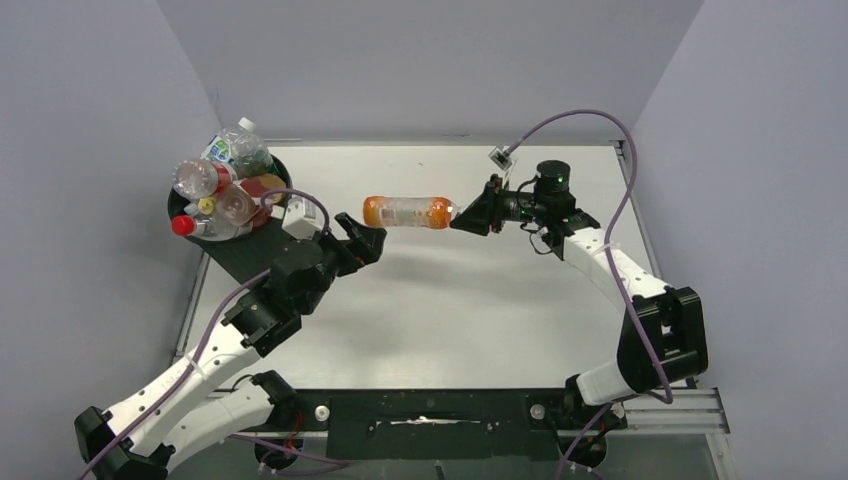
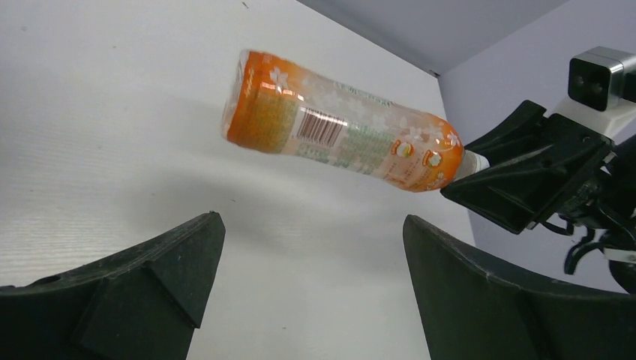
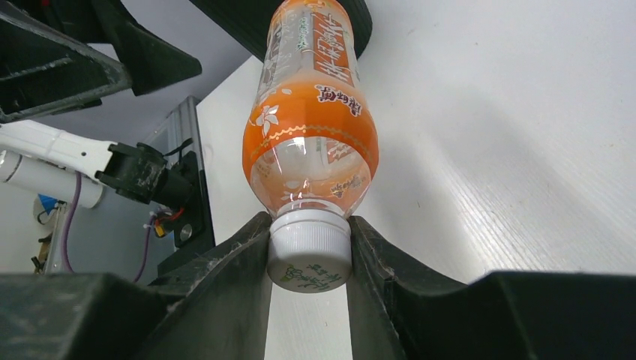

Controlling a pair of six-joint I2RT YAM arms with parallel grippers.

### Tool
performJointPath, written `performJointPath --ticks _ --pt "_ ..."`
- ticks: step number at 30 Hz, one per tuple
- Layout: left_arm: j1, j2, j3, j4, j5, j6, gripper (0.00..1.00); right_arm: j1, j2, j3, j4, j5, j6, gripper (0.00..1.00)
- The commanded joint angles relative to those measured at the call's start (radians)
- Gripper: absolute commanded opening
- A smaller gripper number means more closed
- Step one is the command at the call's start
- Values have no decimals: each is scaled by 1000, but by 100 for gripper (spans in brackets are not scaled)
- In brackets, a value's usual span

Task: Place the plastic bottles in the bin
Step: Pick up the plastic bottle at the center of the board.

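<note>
Right hand point(image 1: 461, 216) pinches the orange bottle point(image 1: 405, 211) by its cap point(image 3: 309, 255); left hand point(image 1: 366, 236) gapes wide near the bin point(image 1: 240, 258).

Twin arms on show: left arm point(image 1: 180, 378) and right arm point(image 1: 610, 264), white shells over black joints, trailing lilac cables point(image 1: 588, 113). The left gripper point(image 1: 360, 238) has matte black wedge fingers point(image 2: 495, 300).

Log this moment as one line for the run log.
right jaws: shut on orange bottle cap, aloft | left jaws: open beside bottle base | bin: bottles heaped
</note>
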Motion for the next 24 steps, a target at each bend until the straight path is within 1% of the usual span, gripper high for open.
performJointPath --ticks 1,7,11,13,15,19,24 --pt "-4 -35 -32 169 81 -81 91 -6 -66 -27 334 -55 204 24" --pt "-6 -34 -68 312 94 -177 91 -7 -88 -89 706 -82 474 24" --pt "-5 -31 -121 501 109 -286 91 -6 -92 -136 953 -80 645 25" --pt "-6 -20 -121 582 112 -318 91 -3 -90 -147 1036 -75 700 25" --pt "-12 -9 -146 652 107 -335 91 1 -91 -150 1062 -73 718 25" --pt "-36 -3 -178 819 69 -328 91 18 -100 -164 1063 -66 715 25" --pt "-68 9 -208 939 19 -303 91 35 -104 -190 1074 -61 714 25"
